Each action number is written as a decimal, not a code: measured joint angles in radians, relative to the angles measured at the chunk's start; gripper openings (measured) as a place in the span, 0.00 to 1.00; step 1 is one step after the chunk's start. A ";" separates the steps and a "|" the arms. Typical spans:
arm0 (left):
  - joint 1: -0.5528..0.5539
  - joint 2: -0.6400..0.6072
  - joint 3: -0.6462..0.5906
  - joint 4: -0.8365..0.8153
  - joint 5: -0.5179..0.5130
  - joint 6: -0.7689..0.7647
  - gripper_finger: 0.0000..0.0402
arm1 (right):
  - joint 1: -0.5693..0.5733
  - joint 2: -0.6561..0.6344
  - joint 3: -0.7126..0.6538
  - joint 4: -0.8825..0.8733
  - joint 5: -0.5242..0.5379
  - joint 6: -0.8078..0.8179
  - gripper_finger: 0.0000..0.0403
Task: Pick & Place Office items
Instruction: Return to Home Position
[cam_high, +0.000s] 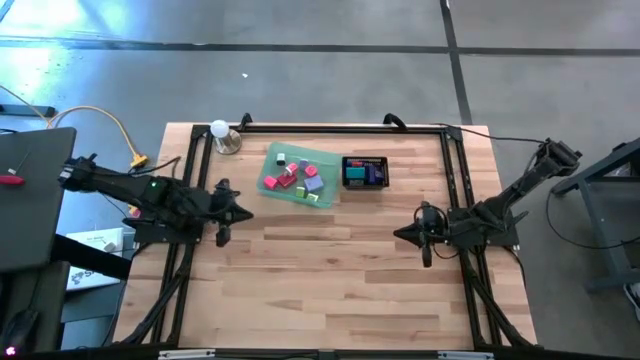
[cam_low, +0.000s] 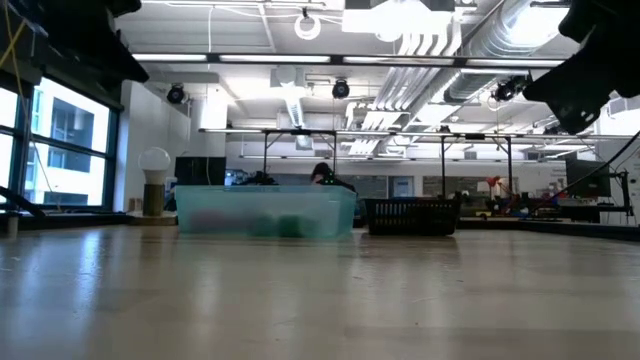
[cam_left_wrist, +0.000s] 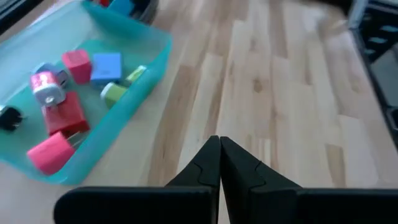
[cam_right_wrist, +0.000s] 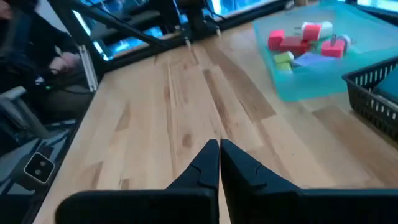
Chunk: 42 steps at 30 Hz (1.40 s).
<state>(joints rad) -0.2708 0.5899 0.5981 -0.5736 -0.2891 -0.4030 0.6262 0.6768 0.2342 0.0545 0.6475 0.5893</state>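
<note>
Finds the left gripper pinched shut on nothing, well above the table at its left side, near the green tray where most of the office items lie heaped, a few more sitting in the black basket just beside it. Finds the right gripper likewise closed and empty over the table's right side, well apart from the basket. Leaves little to spoil, though could clip the tray's near wall and scatter its load if the left gripper swung wide while folding back.
</note>
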 joint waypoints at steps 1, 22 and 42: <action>0.004 -0.028 -0.021 0.016 0.014 0.016 0.00 | 0.000 -0.014 -0.021 0.030 0.000 -0.017 0.00; -0.034 -0.544 -0.366 0.192 0.104 0.235 0.00 | 0.036 -0.144 -0.153 0.228 -0.009 -0.194 0.00; 0.007 -0.586 -0.479 0.288 0.176 0.283 0.00 | 0.027 -0.384 -0.154 0.016 0.065 -0.362 0.00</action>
<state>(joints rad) -0.2634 0.0036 0.1192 -0.2859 -0.1135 -0.1196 0.6532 0.2924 0.0799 0.0706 0.7128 0.2275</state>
